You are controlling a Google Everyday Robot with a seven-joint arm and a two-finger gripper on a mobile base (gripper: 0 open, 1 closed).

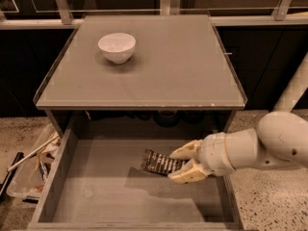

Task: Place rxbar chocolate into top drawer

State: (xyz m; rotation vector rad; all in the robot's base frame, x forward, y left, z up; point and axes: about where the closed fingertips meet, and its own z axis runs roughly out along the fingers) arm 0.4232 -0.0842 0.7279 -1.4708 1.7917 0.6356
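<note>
Reaching in from the right, the gripper (177, 166) is pinching one end of the snack bar (159, 161), a flat dark wrapper with pale lettering. The bar is hanging low inside the open drawer (96, 196), right of its middle.

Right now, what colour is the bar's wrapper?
Dark brown-black with pale lettering: the rxbar chocolate, held by the gripper over the top drawer. Camera view.
</note>
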